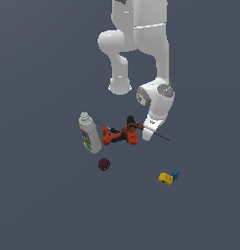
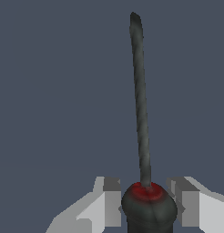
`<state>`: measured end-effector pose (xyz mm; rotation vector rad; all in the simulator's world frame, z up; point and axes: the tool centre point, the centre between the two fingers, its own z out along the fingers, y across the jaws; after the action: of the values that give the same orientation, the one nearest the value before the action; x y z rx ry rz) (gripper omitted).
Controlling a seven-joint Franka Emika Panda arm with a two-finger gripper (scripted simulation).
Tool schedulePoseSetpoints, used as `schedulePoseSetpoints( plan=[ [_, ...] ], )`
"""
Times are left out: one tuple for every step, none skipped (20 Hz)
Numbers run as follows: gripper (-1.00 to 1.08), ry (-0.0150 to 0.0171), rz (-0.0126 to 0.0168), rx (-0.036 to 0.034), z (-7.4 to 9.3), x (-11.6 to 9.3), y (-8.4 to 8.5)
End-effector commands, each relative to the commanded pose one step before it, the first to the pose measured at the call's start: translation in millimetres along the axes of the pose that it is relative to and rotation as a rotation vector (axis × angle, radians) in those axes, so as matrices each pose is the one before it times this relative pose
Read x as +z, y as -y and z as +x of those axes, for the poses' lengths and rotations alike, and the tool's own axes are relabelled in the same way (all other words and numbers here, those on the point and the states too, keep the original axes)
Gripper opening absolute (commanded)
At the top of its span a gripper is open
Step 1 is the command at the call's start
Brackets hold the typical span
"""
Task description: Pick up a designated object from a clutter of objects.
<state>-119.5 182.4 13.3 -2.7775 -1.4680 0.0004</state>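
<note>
The designated screwdriver has a black-and-red handle (image 2: 148,207) and a long thin dark shaft (image 2: 140,100). In the wrist view the handle sits between my two fingers, which press against both of its sides. My gripper (image 2: 145,195) is shut on the handle. In the exterior view my gripper (image 1: 148,135) is down at floor level just to the exterior view's right of the orange-red drill (image 1: 120,135). The screwdriver's shaft (image 1: 162,137) sticks out past the gripper toward the exterior view's right. The handle is only partly hidden by the hand in that view.
A white labelled bottle (image 1: 90,134) lies to the exterior view's left of the drill. A small dark-red ball (image 1: 104,164) lies nearer the camera. A small yellow-and-blue piece (image 1: 167,178) lies at the exterior view's lower right. The arm's white links (image 1: 141,44) rise behind.
</note>
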Motion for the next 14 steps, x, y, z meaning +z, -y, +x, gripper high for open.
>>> schedulePoseSetpoints(
  plan=[
    [-1.0,-0.00024,-0.00021,0.00011,0.08,-0.13,-0.11],
    [-1.0,0.0,0.0,0.0,-0.08,-0.01,0.04],
    [-1.0,0.0,0.0,0.0,-0.13,-0.19,-0.1],
    [-1.0,0.0,0.0,0.0,-0.38,-0.57,-0.29],
    [-1.0,0.0,0.0,0.0,-0.64,-0.94,-0.49],
    [-1.0,0.0,0.0,0.0,-0.89,-1.32,-0.68],
    [-1.0,0.0,0.0,0.0,-1.14,-1.69,-0.88],
    [-1.0,0.0,0.0,0.0,-1.39,-2.06,-1.07],
    [-1.0,0.00058,-0.00025,-0.00027,-1.56,-2.27,-1.15],
    [-1.0,0.0,0.0,0.0,-1.88,-2.81,-1.45],
    [-1.0,0.0,0.0,0.0,-2.13,-3.18,-1.64],
    [-1.0,0.0,0.0,0.0,-2.38,-3.55,-1.83],
    [-1.0,0.00043,-0.00047,-0.00026,-2.54,-3.88,-1.91],
    [-1.0,0.0,0.0,0.0,-2.86,-4.29,-2.21]
  ],
)
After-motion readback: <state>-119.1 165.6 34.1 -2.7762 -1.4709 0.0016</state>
